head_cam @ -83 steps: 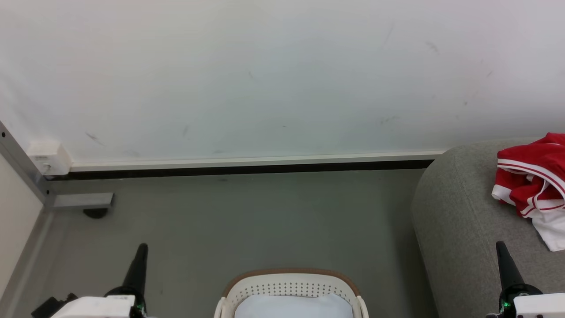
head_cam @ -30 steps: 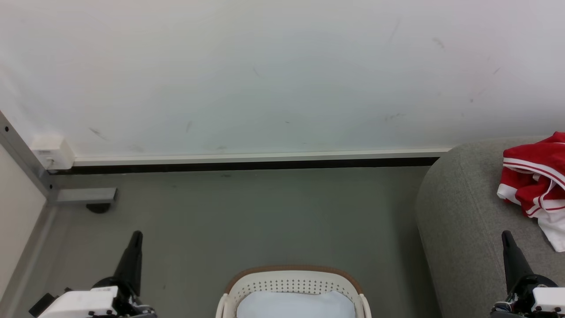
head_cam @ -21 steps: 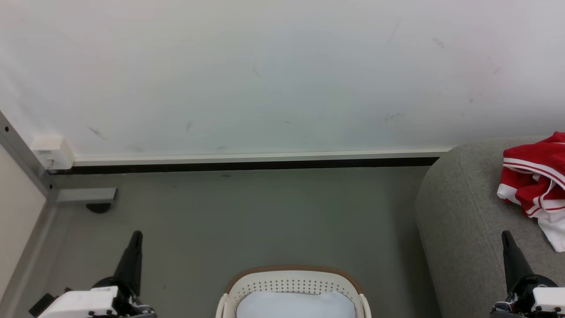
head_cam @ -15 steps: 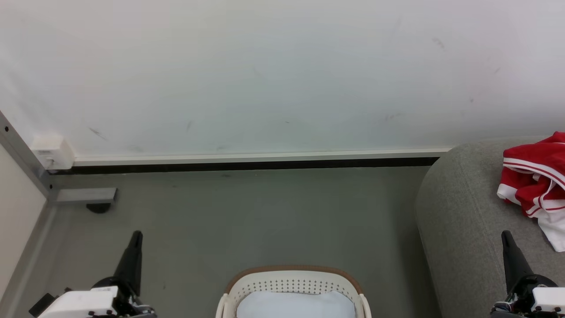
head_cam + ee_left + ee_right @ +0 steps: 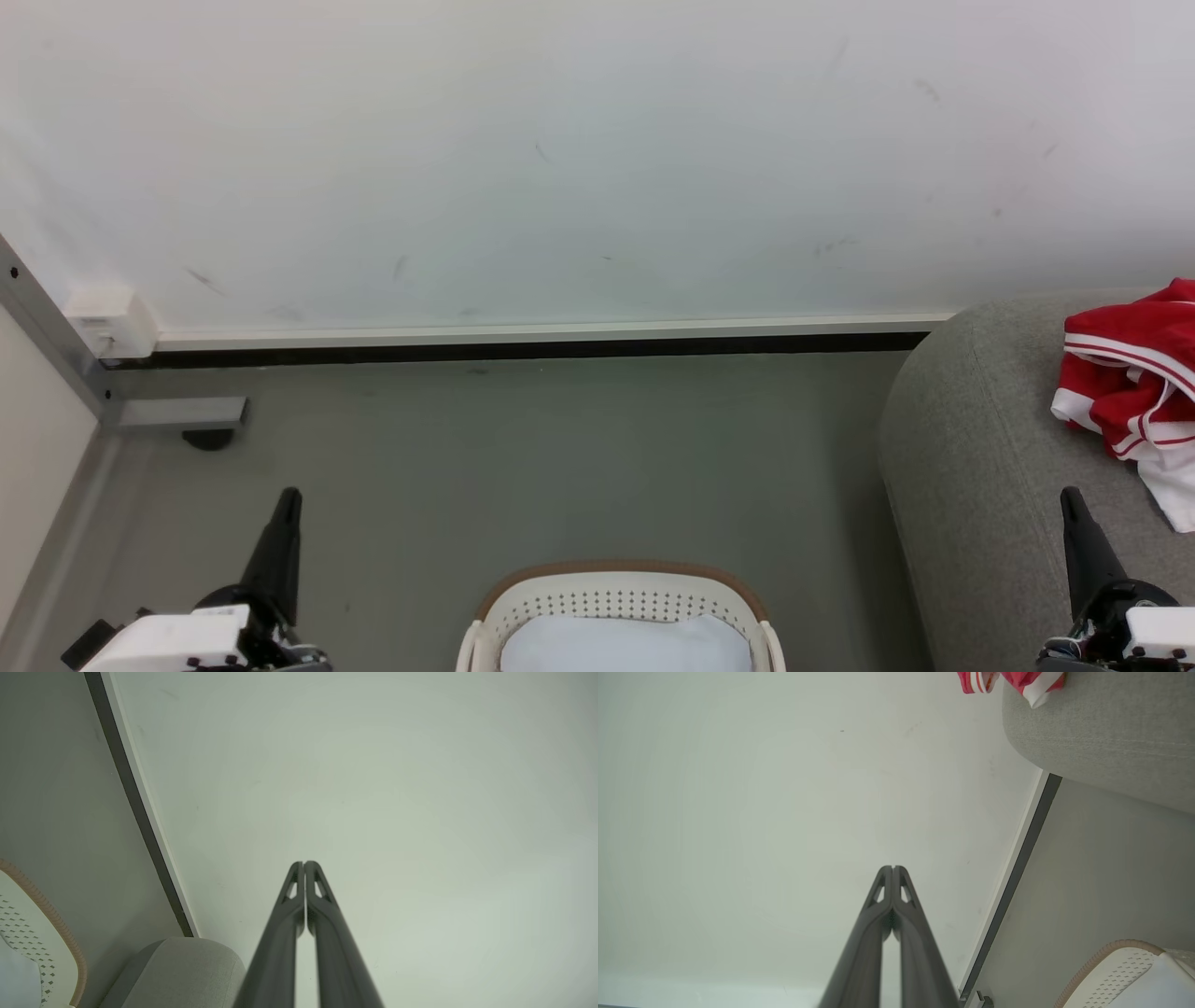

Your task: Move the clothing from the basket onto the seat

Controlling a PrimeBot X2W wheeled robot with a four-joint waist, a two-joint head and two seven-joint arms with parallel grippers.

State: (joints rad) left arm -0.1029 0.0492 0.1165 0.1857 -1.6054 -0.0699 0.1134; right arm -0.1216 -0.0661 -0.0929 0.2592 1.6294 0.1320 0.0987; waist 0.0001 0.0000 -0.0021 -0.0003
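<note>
Your left fingers point(image 5: 287, 942) and right fingers point(image 5: 871, 942): closed, empty, unmoved this second. The clothing point(image 5: 1120, 373) lies on the seat point(image 5: 971, 485), frame right; the basket point(image 5: 611, 602) seemingly holds only a pad point(image 5: 625, 649), so you're likely finished.

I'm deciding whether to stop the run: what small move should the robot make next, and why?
Probably tilt the head down to check the basket. Its visible part holds a pale pad, no red; the jerseys lie on the sofa, and the left hand and right hand are shut, empty.
</note>
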